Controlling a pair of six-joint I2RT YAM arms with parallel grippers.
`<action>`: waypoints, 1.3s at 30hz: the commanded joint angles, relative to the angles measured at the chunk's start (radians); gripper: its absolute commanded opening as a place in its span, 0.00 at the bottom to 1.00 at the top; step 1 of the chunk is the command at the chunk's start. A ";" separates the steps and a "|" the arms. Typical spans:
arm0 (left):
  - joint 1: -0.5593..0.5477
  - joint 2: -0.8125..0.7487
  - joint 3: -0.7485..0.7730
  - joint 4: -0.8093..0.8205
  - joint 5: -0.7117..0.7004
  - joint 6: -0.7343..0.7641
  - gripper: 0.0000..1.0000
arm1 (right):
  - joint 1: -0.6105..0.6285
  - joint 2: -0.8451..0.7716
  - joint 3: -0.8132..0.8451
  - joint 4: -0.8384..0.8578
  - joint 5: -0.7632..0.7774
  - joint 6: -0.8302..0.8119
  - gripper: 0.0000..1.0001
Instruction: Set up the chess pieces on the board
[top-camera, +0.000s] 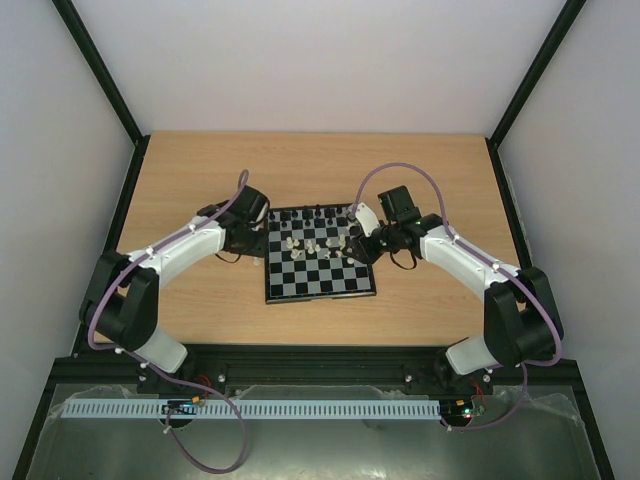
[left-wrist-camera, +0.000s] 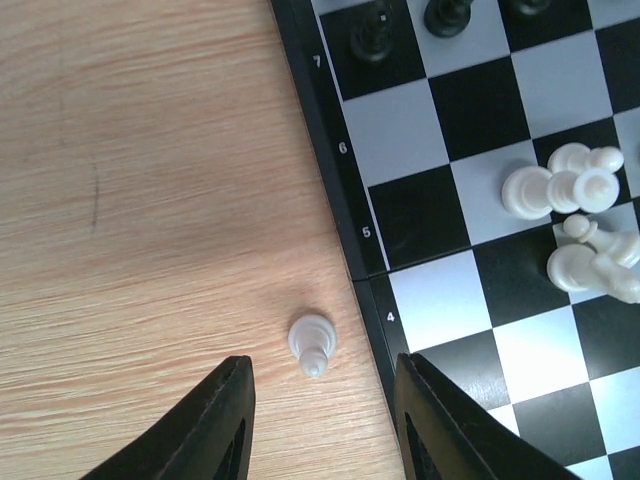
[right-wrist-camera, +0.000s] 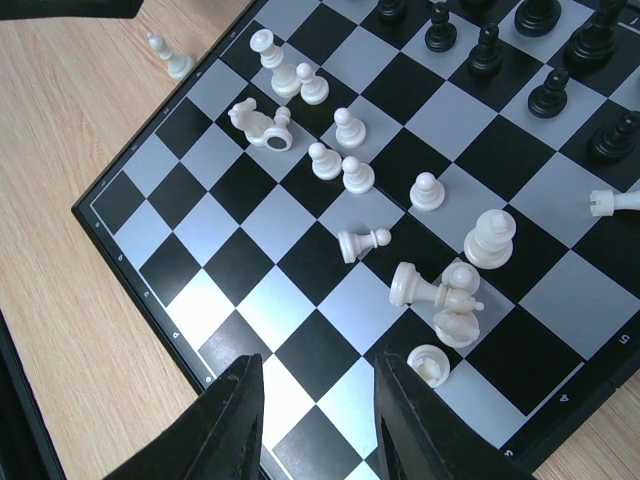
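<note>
Cream-white pawn (left-wrist-camera: 313, 342), upright, stands on the wooden table (left-wrist-camera: 130, 200) just beside the black-and-grey checkered board (right-wrist-camera: 215, 230), at twelve o'clock from my left pincer (left-wrist-camera: 322, 378), fingers apart, empty. My right pincer (right-wrist-camera: 318, 385) gapes empty over the board.

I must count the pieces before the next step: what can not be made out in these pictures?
- Top view: the chess pieces are too small to tell their kinds.
- Left wrist view: the board is cut off by the top and right edges; the white cluster blurs together in glare.
- Right wrist view: one white piece is cut off by the right edge, the black back row by the top edge.
</note>
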 joint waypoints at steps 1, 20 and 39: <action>0.001 0.031 -0.017 -0.039 0.019 -0.007 0.38 | -0.003 0.009 -0.007 -0.016 -0.016 0.002 0.33; 0.000 0.120 -0.038 -0.010 0.016 -0.004 0.21 | -0.003 0.020 -0.010 -0.016 -0.008 0.002 0.33; -0.046 0.055 0.003 -0.056 -0.058 0.001 0.06 | -0.003 0.026 -0.009 -0.012 0.005 0.002 0.33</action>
